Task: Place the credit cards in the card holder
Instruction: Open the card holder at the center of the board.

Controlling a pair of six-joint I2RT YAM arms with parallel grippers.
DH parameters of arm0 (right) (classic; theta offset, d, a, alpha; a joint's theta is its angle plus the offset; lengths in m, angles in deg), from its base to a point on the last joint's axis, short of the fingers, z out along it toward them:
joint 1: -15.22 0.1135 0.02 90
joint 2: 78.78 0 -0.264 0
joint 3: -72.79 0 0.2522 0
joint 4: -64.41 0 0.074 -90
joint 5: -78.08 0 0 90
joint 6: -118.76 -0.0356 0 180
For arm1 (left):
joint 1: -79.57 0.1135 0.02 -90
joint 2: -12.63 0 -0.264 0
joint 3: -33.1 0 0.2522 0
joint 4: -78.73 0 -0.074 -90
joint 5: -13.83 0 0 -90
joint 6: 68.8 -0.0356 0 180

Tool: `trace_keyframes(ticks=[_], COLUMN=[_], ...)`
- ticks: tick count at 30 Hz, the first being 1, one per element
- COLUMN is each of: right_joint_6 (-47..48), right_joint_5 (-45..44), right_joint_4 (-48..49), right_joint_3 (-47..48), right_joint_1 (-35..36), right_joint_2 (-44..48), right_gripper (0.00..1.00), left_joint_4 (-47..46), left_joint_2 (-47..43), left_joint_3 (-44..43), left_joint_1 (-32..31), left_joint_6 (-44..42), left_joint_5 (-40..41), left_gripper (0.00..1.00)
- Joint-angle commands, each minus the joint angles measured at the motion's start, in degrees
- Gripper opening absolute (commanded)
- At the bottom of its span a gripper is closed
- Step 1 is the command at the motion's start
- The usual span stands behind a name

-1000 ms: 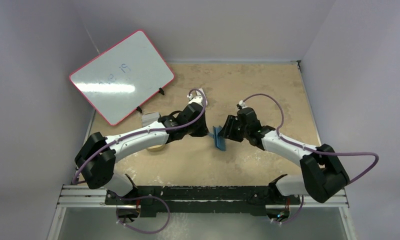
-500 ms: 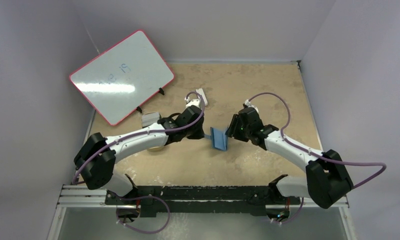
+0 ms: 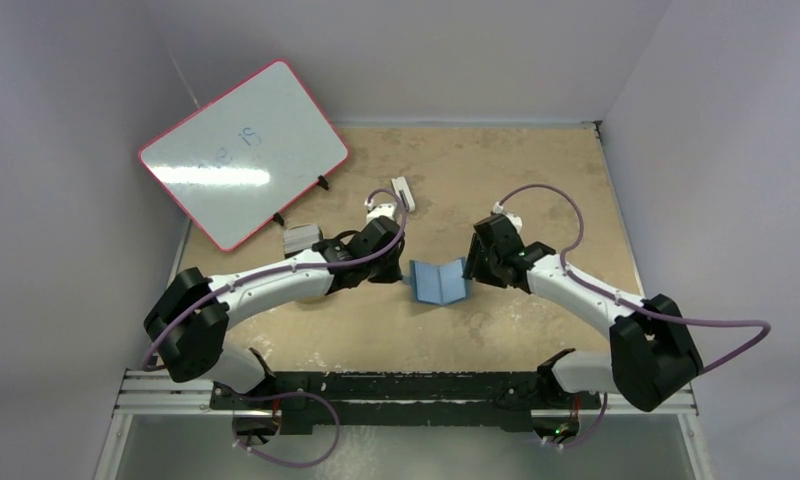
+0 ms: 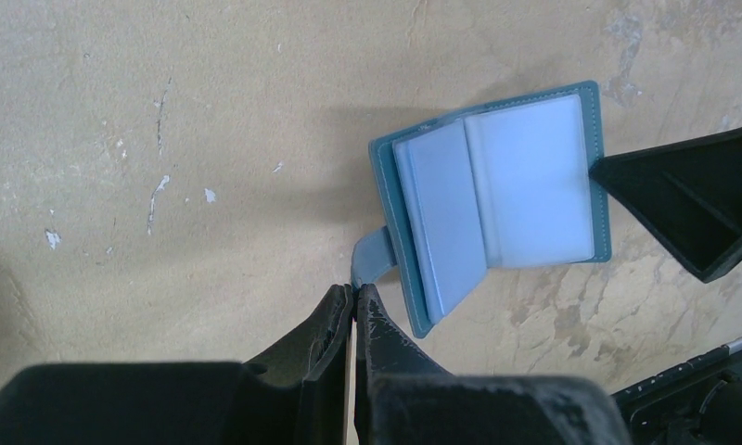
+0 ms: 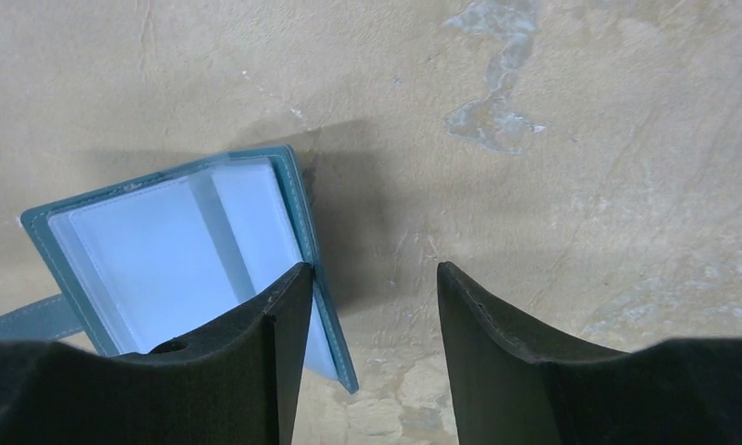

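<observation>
Left end effector point(image 4: 354, 289): fingers pinched shut on the tip of the teal strap point(image 4: 375, 258) at the lower left of the wrist view. In the top view it sits at centre frame point(image 3: 401, 272), with the grey credit cards point(image 3: 300, 238) well apart, up and to its left beside the arm.
Card holder point(image 3: 438, 282): on the table at centre frame, just right of the left end effector, and opened like a book with the pale pockets facing up point(image 4: 497, 199).
Holder's lie: the opened width runs left to right across the frame between the two end effectors, and the fold runs roughly top to bottom. The left leaf looks partly raised off the table.
Right end effector point(image 5: 372, 269): jaws wide apart and gripping nothing. Its left finger point(image 5: 256, 334) meets the holder's right edge point(image 5: 182, 250), but whether it presses down cannot be told.
Nearer arm for the cards: the left one, by my reading, since they lie on its side.
What the move turns on: probably the right end effector swinging the right edge open while the left keeps hold of the strap.
</observation>
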Motion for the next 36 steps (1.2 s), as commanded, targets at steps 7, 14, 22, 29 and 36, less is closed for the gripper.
trace_keyframes(ticks=[7, 14, 22, 29, 36], right_joint_6=[3.21, -1.63, -3.64, -1.07, -1.40], right_joint_5=[-0.30, 20.09, 20.30, 16.10, 11.93], right_joint_4=[-3.47, 13.95, 18.24, 14.88, 14.00], right_joint_3=[9.39, 5.09, 2.61, 5.59, 6.77], right_joint_1=[0.01, 2.83, 6.56, 8.92, 9.37], right_joint_2=[5.13, 8.23, 6.62, -2.30, -7.00], right_gripper=[0.47, 0.31, 0.34, 0.44, 0.48], left_joint_4=[-1.99, -3.87, -3.34, -3.53, -3.79], left_joint_2=[-1.67, -3.01, -4.83, -4.38, -4.88], left_joint_3=[0.66, 0.28, -1.73, -0.52, 0.08], left_joint_1=[0.29, 0.32, 0.37, 0.29, 0.30], left_joint_6=[-0.81, 0.70, 1.08, 1.33, 1.54], left_joint_5=[0.53, -2.23, -3.75, -3.13, -3.12], left_gripper=[0.00, 0.00, 0.00, 0.00, 0.00])
